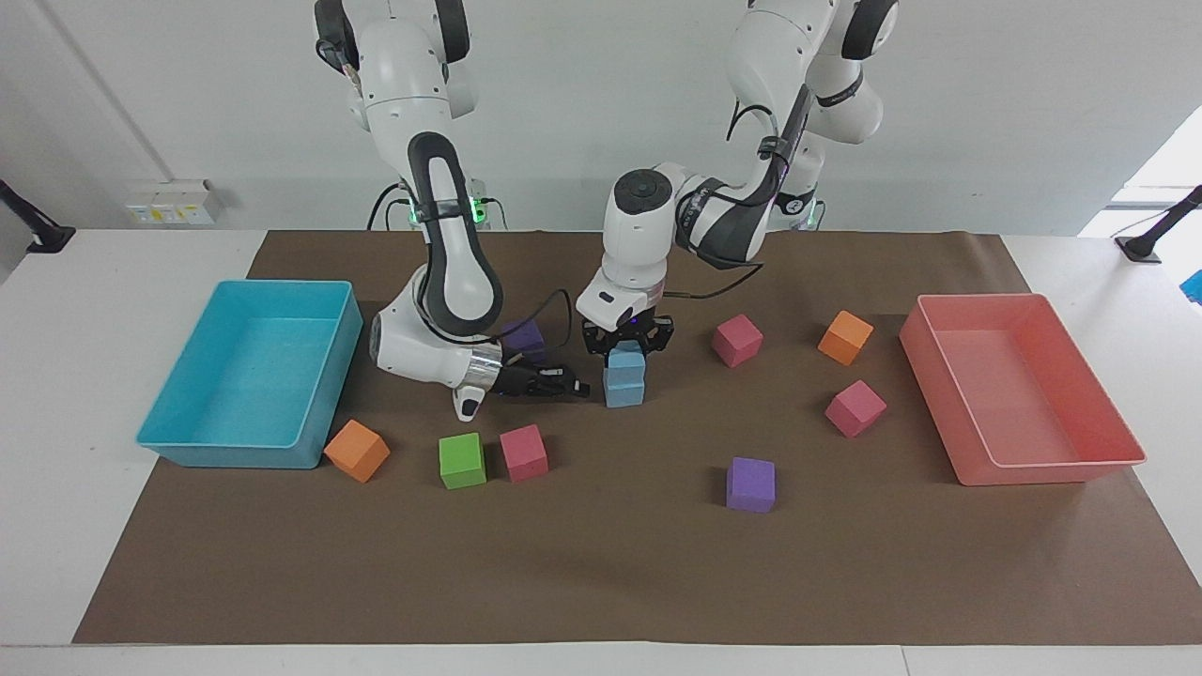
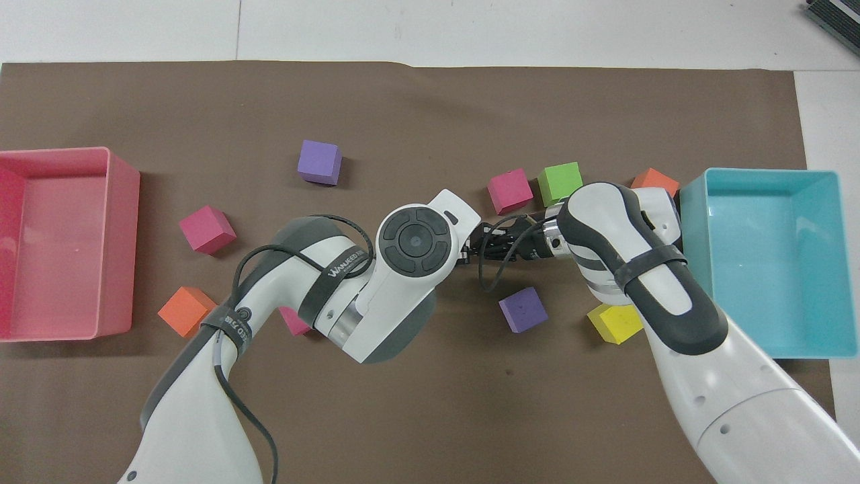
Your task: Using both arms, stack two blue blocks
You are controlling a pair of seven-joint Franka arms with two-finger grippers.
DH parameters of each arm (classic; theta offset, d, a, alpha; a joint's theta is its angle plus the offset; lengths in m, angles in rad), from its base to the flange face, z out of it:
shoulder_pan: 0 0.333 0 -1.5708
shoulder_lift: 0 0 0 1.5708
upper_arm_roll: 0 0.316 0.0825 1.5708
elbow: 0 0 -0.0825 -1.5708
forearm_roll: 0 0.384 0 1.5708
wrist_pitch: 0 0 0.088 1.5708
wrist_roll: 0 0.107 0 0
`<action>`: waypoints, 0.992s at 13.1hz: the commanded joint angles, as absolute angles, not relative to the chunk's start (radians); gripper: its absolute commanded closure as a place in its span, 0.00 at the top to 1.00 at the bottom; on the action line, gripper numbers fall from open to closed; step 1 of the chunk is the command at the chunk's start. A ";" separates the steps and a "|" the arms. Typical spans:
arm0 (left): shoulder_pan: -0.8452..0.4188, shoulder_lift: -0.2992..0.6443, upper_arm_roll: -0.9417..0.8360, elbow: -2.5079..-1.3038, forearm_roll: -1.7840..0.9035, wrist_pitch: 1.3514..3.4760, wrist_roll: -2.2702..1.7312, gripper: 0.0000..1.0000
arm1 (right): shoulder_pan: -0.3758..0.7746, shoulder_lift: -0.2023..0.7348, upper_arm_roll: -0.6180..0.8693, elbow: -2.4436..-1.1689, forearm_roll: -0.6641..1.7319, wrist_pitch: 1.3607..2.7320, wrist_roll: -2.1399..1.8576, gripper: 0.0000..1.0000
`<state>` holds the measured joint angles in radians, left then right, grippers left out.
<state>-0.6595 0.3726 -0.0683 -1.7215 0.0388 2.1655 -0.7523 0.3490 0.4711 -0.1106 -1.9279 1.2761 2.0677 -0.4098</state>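
**Blue blocks: stacked pair, frame centre**

Blue blocks [image 1: 624, 379]: two cubes, one atop the other, centre of the facing view on the brown mat [image 1: 601, 563].
Right gripper [image 1: 582, 386]: low and horizontal, forearm bent down from upper left; fingertips together, empty, just beside the lower cube.
Left gripper [image 1: 626, 349]: pointing straight down from a folded elbow at upper centre; clamped on the upper cube.
Purple cube [image 1: 524, 336]: above the right wrist.

one block [image 1: 624, 360] on another block [image 1: 624, 391], mid-table
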 commanded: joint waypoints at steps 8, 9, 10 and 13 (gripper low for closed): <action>-0.680 0.364 -0.043 -1.713 0.057 2.149 -0.772 0.16 | 0.348 0.453 -0.106 -1.956 1.312 2.089 -0.437 0.00; -0.678 0.364 -0.043 -1.713 0.057 2.154 -0.772 0.16 | 0.348 0.453 -0.106 -1.956 1.312 2.089 -0.437 0.00; -0.680 0.364 -0.043 -1.713 0.057 2.158 -0.773 0.16 | 0.348 0.453 -0.106 -1.956 1.312 2.089 -0.437 0.00; -0.680 0.365 -0.044 -1.715 0.058 2.166 -0.804 0.18 | 0.350 0.453 -0.106 -1.957 1.310 2.108 -0.439 0.00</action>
